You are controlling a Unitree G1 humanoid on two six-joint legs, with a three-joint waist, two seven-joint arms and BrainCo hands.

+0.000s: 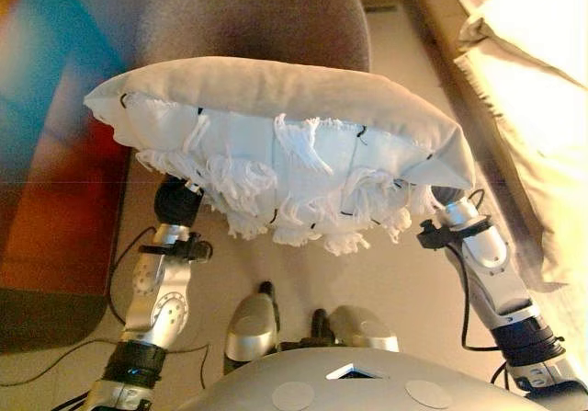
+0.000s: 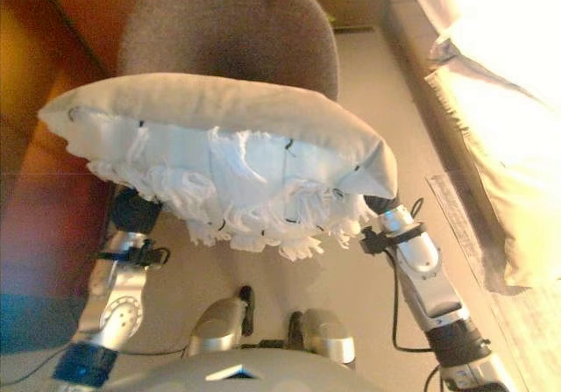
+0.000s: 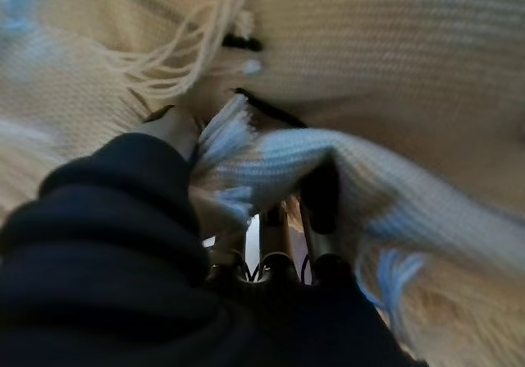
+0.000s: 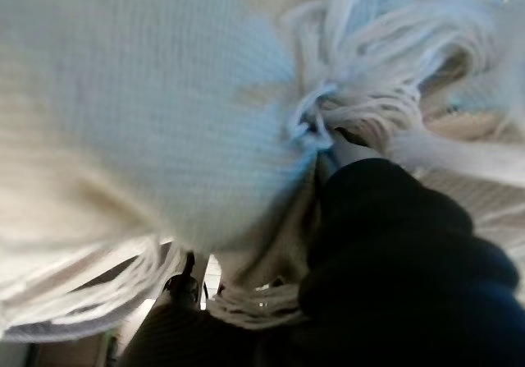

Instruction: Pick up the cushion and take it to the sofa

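A beige cushion [image 1: 276,108] with a pale blue knitted face and white fringes is held up in the air in front of me, between both hands. My left hand [image 3: 279,244] is under its left end, with a fold of the knit pinched between thumb and fingers. My right hand [image 4: 349,147] is under its right end, with its thumb pressed into the fringes and cloth bunched between thumb and fingers. In the eye views the fingers of both hands are mostly hidden by the cushion [image 2: 219,120]; the back of my black left hand shows.
A grey-brown office chair [image 1: 257,16] stands right behind the cushion. The beige sofa [image 1: 533,108] runs along the right side, with a pale cushion on it. A reddish wooden piece of furniture [image 1: 55,218] stands at the left. Bare floor [image 1: 404,273] lies below.
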